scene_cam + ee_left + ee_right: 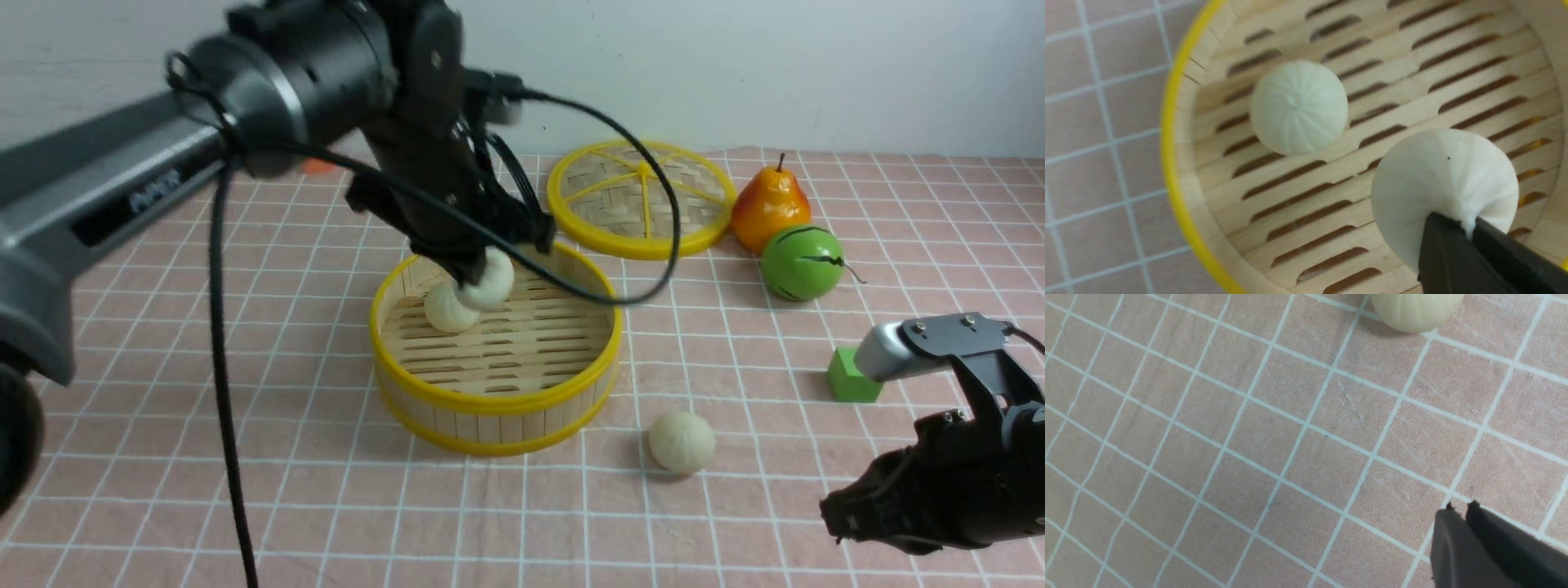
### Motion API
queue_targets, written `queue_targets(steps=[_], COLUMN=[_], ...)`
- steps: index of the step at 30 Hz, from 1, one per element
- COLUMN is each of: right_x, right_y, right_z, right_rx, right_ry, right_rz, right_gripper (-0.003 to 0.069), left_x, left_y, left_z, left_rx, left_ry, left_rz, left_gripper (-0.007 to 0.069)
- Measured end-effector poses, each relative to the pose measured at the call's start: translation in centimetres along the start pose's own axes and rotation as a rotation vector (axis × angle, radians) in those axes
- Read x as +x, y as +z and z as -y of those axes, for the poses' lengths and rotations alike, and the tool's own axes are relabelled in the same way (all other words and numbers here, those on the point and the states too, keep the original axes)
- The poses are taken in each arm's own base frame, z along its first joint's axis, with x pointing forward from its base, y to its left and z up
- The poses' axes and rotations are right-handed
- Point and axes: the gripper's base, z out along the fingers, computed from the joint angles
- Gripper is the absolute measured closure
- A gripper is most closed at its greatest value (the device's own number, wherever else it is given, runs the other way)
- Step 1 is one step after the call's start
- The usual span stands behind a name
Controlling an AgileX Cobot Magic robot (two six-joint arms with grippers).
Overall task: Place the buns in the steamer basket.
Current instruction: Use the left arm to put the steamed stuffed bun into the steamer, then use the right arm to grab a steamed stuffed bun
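Observation:
The steamer basket [490, 404] stands mid-table; its slatted floor fills the left wrist view [1298, 192]. One bun [445, 310] lies on the floor inside it, also in the left wrist view [1298, 107]. My left gripper [478, 286] is shut on a second bun [492, 282], pinching its edge and holding it well above the basket's floor; it shows in the left wrist view [1437, 179], gripper [1468, 224]. A third bun [682, 442] lies on the cloth right of the basket, also in the right wrist view [1414, 310]. My right gripper [1461, 505] is shut and empty, low at front right [841, 514].
The flat woven yellow-rimmed lid [641, 198] lies behind the basket. An orange-yellow pear [769, 208] and a green striped melon ball [802, 263] stand at the back right. A small green cube [851, 377] sits next to my right arm. A pink checked cloth [286, 327] covers the table.

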Motion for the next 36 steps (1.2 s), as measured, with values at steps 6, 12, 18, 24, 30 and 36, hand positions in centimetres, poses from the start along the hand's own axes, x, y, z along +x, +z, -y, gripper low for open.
queue_targets(steps=[6,12,18,24,30,36], right_x=[0.4,-0.5,-5.1,-9.5,-11.8,-11.6], right_y=[0.5,1.8,2.7,5.9,10.7,14.0], right_z=[0.0,0.0,-3.0,-3.8,-2.9,-2.1], right_rx=[-0.029,-0.061,0.033,0.165,0.184,0.164], right_ry=[0.007,0.029,-0.080,-0.105,-0.069,-0.048], right_rz=[-0.059,-0.138,-0.165,-0.194,-0.236,-0.259], right_gripper=[0.0601,0.0503,0.0390,0.0376,0.0363,0.0386], left_x=[2.0,1.7,1.0,3.3,10.0,15.8], left_y=[5.5,4.9,-4.1,-14.1,-16.5,-16.0], left_z=[0.3,0.5,0.0,-1.5,-3.4,-5.6], left_rx=[-0.018,0.010,0.029,0.020,-0.013,-0.125], left_ry=[-0.031,-0.051,-0.061,-0.052,-0.056,-0.052], left_rz=[-0.082,-0.055,0.061,0.201,0.223,0.214], left_gripper=[0.0601,0.0374,0.0197,0.0299,0.0468,0.0544])
